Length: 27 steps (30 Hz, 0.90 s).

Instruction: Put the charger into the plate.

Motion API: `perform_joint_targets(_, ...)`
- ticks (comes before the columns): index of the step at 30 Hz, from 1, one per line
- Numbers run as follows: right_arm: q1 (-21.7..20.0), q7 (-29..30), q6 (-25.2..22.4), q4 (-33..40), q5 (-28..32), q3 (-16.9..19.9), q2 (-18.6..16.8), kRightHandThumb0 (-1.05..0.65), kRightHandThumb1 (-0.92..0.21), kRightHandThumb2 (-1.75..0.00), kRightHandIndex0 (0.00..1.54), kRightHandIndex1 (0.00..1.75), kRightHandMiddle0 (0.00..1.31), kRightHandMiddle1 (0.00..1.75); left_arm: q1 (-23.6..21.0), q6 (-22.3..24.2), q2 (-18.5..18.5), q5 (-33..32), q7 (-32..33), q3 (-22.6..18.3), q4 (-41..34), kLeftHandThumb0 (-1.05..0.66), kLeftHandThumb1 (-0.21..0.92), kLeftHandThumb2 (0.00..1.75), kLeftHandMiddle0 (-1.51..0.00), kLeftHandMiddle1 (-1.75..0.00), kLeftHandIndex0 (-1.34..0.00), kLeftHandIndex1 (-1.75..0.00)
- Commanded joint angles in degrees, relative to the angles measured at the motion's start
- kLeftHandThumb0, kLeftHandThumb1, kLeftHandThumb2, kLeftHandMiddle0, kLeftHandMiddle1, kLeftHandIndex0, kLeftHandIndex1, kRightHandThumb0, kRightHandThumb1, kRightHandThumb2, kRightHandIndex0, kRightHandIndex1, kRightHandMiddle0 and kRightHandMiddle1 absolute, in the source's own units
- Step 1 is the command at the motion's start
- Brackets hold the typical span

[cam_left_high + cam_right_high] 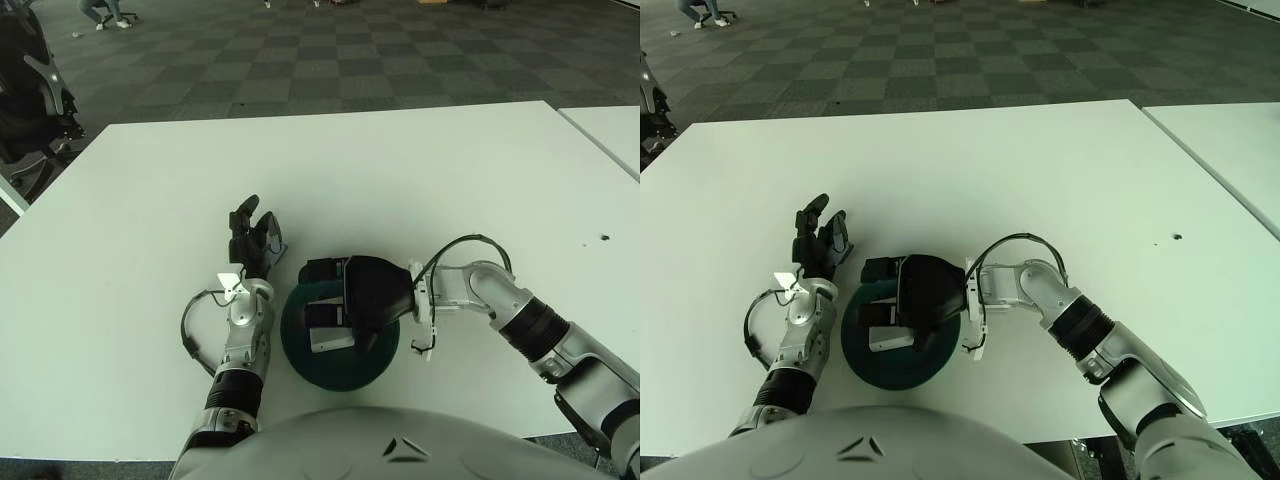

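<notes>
One white charger (pixel 331 341) is being let go by my right robot hand (pixel 345 305) over the dark green plate (pixel 338 364). Just left, my left robot hand (pixel 250 240) spreads its fingers above the white bench (pixel 400 170); beyond lies checkered carpet (pixel 330 60).

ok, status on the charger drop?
Right hand over plate, fingers opening, letting go of charger. Left hand idle, open, left of plate. Nothing in the way.
</notes>
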State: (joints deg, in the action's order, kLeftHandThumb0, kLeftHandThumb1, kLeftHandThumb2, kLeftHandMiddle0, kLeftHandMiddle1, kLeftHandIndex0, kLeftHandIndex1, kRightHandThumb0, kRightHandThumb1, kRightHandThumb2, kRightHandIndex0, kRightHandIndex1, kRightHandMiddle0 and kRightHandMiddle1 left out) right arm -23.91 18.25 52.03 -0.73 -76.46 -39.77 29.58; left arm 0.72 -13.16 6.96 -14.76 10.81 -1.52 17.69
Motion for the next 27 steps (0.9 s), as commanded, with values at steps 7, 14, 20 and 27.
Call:
perform_joint_targets(7, -3.03, 5.85, -4.51, 1.64, -4.88, -0.74, 0.68, -1.03, -0.92, -1.09, 0.13, 0.05, 0.00, 0.05, 6.97, 14.71, 7.17, -4.10, 4.68, 1.43, -3.80, -0.37, 0.83, 0.83, -0.34, -0.55, -0.16, -1.07)
perform_joint_targets(14, -3.64, 5.83, -6.14, 0.55, -3.28, -0.75, 0.36, -1.04, -0.92, -1.09, 0.12, 0.03, 0.00, 0.02, 6.73, 18.04, 6.97, -6.51, 4.51, 0.79, -6.10, -0.32, 0.81, 0.89, -0.35, -0.57, -0.16, -1.06)
perform_joint_targets(20, -2.92, 0.94, -6.47, -1.20, 3.73, 0.65, -0.87, -1.05, -0.92, -1.07, 0.06, 0.01, 0.00, 0.00, 6.06, 13.09, 12.26, -12.41, 4.78, -1.34, -4.90, -0.31, 0.80, 0.91, -0.34, -0.67, -0.21, -1.16)
perform_joint_targets(27, -3.75, -4.73, -1.93, -11.90, 23.42, 3.42, -1.11, -1.04, -0.92, -1.04, 0.00, 0.00, 0.00, 0.00, 14.80, -7.96, 12.62, -6.53, -0.51, 3.82, 1.22, -0.34, 0.91, 0.56, -0.28, -0.76, -0.18, -1.71)
